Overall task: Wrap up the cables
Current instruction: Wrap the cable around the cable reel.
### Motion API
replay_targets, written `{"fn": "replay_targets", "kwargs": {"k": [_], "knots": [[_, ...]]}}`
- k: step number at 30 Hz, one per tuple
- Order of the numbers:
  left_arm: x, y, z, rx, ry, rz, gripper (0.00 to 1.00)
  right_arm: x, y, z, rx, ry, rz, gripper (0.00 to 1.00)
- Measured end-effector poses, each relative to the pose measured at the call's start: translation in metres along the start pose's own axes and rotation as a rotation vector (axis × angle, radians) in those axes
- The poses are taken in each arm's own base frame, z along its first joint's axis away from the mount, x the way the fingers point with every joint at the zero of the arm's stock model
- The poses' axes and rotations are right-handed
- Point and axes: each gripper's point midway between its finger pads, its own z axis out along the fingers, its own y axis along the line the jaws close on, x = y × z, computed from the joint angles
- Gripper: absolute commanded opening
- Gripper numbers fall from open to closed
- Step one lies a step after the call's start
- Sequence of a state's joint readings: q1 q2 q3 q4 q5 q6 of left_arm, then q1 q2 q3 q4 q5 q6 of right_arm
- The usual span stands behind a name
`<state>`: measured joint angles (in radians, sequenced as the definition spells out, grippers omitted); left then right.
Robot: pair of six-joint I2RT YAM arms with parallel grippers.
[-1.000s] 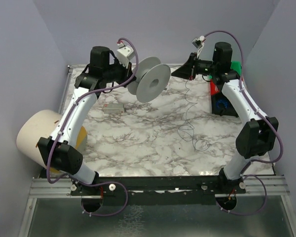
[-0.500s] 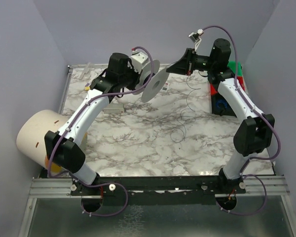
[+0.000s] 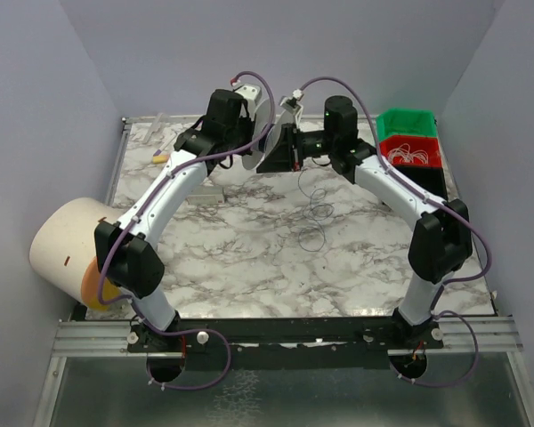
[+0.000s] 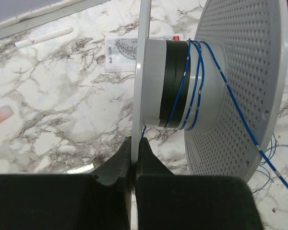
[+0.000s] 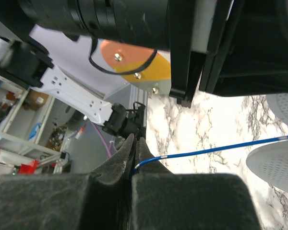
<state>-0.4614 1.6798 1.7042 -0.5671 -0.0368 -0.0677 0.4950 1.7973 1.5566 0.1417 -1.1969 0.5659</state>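
Three or so turns of thin blue cable (image 4: 198, 86) sit on the grey perforated plastic spool (image 4: 240, 72). My left gripper (image 4: 134, 143) clamps its flange, my right gripper (image 5: 133, 146) pinches the strand, and most lies loose on the marble table (image 3: 231, 258).

Overhead looks down; close wrist views apparently share the cable (image 5: 206, 152).

Spool (image 4: 240, 72) — matt perforated plastic (grey); cables (image 5: 206, 151) smooth-coated.
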Motion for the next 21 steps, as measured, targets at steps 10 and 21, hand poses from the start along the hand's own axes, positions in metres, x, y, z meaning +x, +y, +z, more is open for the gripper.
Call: {"fn": "replay_targets", "kwargs": {"k": [10,21], "knots": [[-0.002,0.008,0.003,0.076,0.035,-0.174,0.00,0.073,-0.036,0.009,0.063,0.108,0.002,0.00],[-0.036,0.035,-0.009,0.281,-0.042,-0.372,0.00,0.113,-0.048,-0.002,0.037,0.157,0.040,0.01]]}}
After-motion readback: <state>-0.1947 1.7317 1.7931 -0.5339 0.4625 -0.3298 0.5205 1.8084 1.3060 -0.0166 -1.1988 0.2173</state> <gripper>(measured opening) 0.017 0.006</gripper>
